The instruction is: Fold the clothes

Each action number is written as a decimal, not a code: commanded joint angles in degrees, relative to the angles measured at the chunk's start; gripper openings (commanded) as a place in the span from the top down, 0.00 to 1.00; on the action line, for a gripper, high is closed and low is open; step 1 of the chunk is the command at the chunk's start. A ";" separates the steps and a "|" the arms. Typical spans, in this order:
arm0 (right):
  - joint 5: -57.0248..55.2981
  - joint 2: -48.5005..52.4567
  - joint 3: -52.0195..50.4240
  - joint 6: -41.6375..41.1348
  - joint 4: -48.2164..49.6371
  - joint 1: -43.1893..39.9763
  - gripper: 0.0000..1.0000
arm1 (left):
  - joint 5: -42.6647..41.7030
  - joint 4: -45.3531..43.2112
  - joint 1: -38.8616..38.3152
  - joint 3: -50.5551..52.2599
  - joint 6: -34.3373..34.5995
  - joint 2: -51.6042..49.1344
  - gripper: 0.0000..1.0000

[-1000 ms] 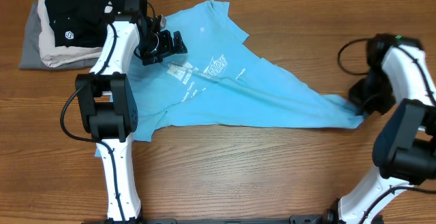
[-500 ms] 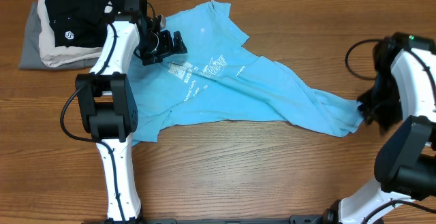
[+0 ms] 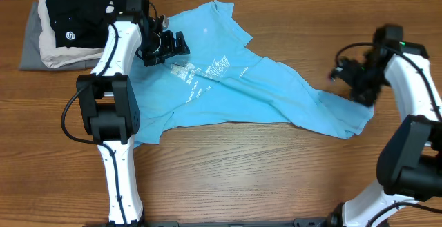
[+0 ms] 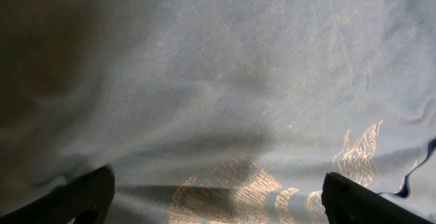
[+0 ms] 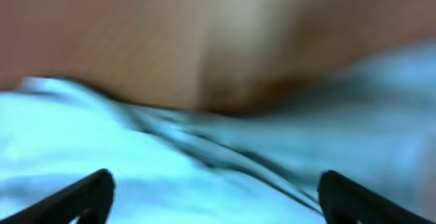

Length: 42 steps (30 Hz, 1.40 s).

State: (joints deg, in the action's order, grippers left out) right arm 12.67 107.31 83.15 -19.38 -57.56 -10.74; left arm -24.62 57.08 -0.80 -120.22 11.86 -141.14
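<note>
The clothes, a sky-blue T-shirt with white lettering, lie crumpled across the wooden table, the right end bunched into slack folds. My left gripper hovers open over the shirt's upper left, next to the print. In the left wrist view its fingertips stand wide apart over the shirt and lettering, left gripper holding nothing. My right gripper is open just above the shirt's right end. The right wrist view is blurred: right gripper open over blue shirt folds, nothing between the fingers.
A pile of folded garments sits at the back left corner: a black one on top, a beige one beneath, a grey one at the bottom. Bare wooden table runs along the front.
My right gripper has opened and let go of the shirt's right end, then moved back and to the left. The stretched cloth has gone slack. The left arm has not moved.
</note>
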 commanded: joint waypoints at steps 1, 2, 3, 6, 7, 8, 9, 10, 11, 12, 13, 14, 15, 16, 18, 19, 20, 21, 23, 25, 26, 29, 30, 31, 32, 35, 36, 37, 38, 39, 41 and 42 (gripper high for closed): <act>7.56 -0.68 0.31 4.39 5.07 4.15 0.00 | 2.99 1.44 -0.42 1.51 -0.31 -2.10 0.00; 7.56 -0.61 0.31 4.39 6.14 4.94 0.00 | 2.99 1.49 -0.42 1.51 -0.31 -2.10 0.00; 7.45 -0.44 0.31 4.42 7.54 6.14 0.00 | 2.99 1.57 -0.42 1.51 -0.31 -2.10 0.00; 2.91 1.05 0.31 4.35 9.64 9.86 0.01 | 2.99 1.53 -0.42 1.51 -0.28 -2.10 0.00; 0.74 1.64 0.31 4.37 9.75 10.91 0.01 | 2.99 1.51 -0.42 1.51 -0.28 -2.10 0.00; -1.44 2.60 0.31 4.37 9.79 11.85 0.01 | 2.99 1.51 -0.42 1.51 -0.28 -2.10 0.00; -3.21 3.45 0.31 4.42 9.79 12.52 0.01 | 2.99 1.53 -0.42 1.51 -0.31 -2.10 0.00; -4.85 4.52 0.31 4.44 9.79 13.07 0.01 | 2.99 1.53 -0.42 1.51 -0.31 -2.10 0.00; -6.19 5.51 0.31 4.48 9.79 13.42 0.02 | 2.99 1.57 -0.42 1.51 -0.31 -2.10 0.00; -7.32 6.49 0.31 4.55 9.79 13.64 0.01 | 2.99 1.57 -0.42 1.51 -0.31 -2.10 0.00; -8.24 7.37 0.31 4.66 9.79 13.64 0.02 | 2.99 1.57 -0.42 1.51 -0.28 -2.10 0.00; -8.96 8.22 0.31 4.66 9.81 13.64 0.03 | 2.99 1.57 -0.42 1.51 -0.31 -2.10 0.00; -9.42 8.98 0.31 4.70 9.88 13.64 0.04 | 2.99 1.57 -0.42 1.51 -0.31 -2.10 0.00; -9.66 9.62 0.31 4.72 9.88 13.64 0.05 | 2.99 1.60 -0.42 1.51 -0.31 -2.10 0.00; -9.64 10.45 0.31 4.92 9.84 13.62 0.09 | 2.99 1.60 -0.42 1.51 -0.31 -2.10 0.00; -9.64 10.56 0.31 4.90 9.75 13.62 0.12 | 3.02 1.62 -0.42 1.51 -0.31 -2.10 0.00; -9.66 10.64 0.31 4.90 9.75 13.64 0.16 | 3.02 1.60 -0.42 1.51 -0.31 -2.10 0.00; -9.66 10.64 0.31 4.90 9.75 13.64 0.21 | 3.02 1.60 -0.42 1.51 -0.31 -2.10 0.00; -9.64 10.64 0.33 4.85 9.73 13.64 0.39 | 3.02 1.57 -0.42 1.51 -0.31 -2.10 0.00; -9.66 10.64 0.33 4.83 9.55 13.64 0.50 | 3.02 1.57 -0.42 1.51 -0.31 -2.10 0.00; -9.66 10.64 0.33 4.81 9.51 13.64 0.53 | 3.02 1.57 -0.42 1.51 -0.31 -2.10 0.00; -9.73 10.64 0.68 4.81 9.27 13.62 0.63 | 3.02 1.60 -0.42 1.51 -0.31 -2.10 0.00; -10.19 10.64 0.87 4.61 9.14 13.57 0.64 | 3.02 1.60 -0.42 1.51 -0.31 -2.10 0.00; -10.80 10.62 1.25 4.59 8.83 13.57 0.67 | 3.02 1.62 -0.42 1.51 -0.31 -2.10 0.00; -11.65 10.64 1.77 4.39 8.35 13.57 0.71 | 3.02 1.60 -0.42 1.51 -0.31 -2.10 0.00; -13.29 10.62 4.44 4.37 6.08 13.57 0.85 | 3.02 1.60 -0.42 1.51 -0.31 -2.10 0.00; -13.33 10.62 5.44 4.37 5.33 13.57 0.90 | 3.02 1.62 -0.42 1.51 -0.31 -2.10 0.00; -13.53 10.62 6.47 4.33 4.57 13.57 0.95 | 3.02 1.62 -0.42 1.51 -0.31 -2.10 0.00; -13.92 10.60 7.56 4.13 3.56 13.57 0.96 | 3.02 1.64 -0.42 1.51 -0.31 -2.10 0.00; -14.21 10.58 8.70 3.87 2.47 13.57 0.96 | 3.02 1.66 -0.42 1.51 -0.31 -2.10 0.00; -15.26 10.56 10.88 2.75 -0.13 13.57 0.96 | 3.02 1.81 -0.42 1.51 -0.31 -2.10 0.00; -15.65 10.56 12.02 2.38 -1.73 13.57 0.96 | 2.99 1.97 -0.42 1.51 -0.31 -2.10 0.00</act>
State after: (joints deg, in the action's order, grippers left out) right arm -0.43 118.02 91.37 -15.40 -57.56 3.03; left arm -24.60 57.36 -0.80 -120.27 11.84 -141.14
